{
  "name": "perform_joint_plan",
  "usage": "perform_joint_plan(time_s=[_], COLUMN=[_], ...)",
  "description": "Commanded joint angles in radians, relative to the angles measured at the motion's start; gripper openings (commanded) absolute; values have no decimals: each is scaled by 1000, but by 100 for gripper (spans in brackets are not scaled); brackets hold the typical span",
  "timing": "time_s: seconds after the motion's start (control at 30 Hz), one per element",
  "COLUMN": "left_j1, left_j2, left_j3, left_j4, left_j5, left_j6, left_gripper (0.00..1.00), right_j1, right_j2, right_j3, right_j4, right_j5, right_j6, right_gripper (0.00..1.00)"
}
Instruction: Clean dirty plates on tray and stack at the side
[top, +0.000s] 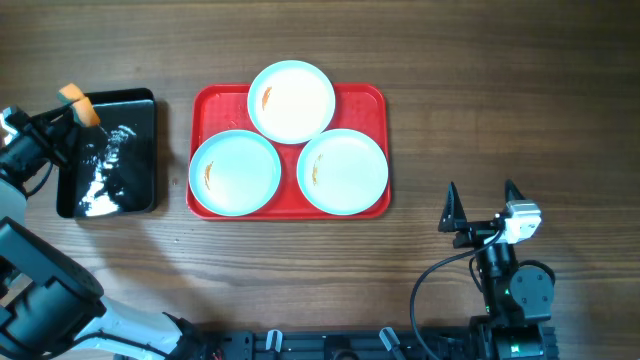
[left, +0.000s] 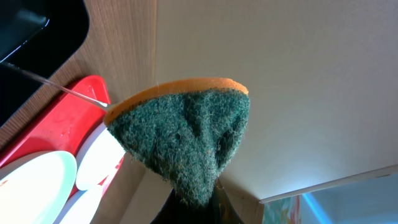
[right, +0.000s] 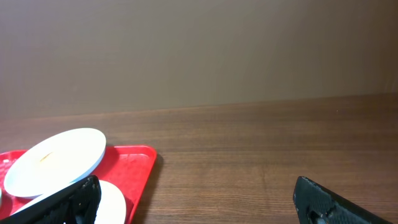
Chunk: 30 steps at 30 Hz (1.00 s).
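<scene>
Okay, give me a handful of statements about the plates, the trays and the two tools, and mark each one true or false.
1. Three plates sit on the red tray. True.
2. The plates are stacked in one pile. False: they are spread across the tray, and the rear one only overlaps the edges of the other two.
3. The left tool grips a sponge. True.
4. The right tool is shut on a plate. False: it is open, holds nothing and is off to the side of the tray.
5. Every plate is spotless. False: each shows a small orange smear.
</scene>
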Motion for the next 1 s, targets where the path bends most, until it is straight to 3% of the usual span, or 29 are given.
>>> perform_joint_plan(time_s=[0.0,0.97], left_j1=[3,3], left_j2=[2,2], left_j3=[6,6], left_j4=[-11,-23], left_j5=[8,1], left_j6=[-1,10], left_gripper=[4,4], right_j1=[-4,-4], right_j2=[-5,-5], right_j3=[-1,-1], right_j4=[5,5], right_j5=[-8,-8], right_j6=[8,8], right_gripper=[100,100])
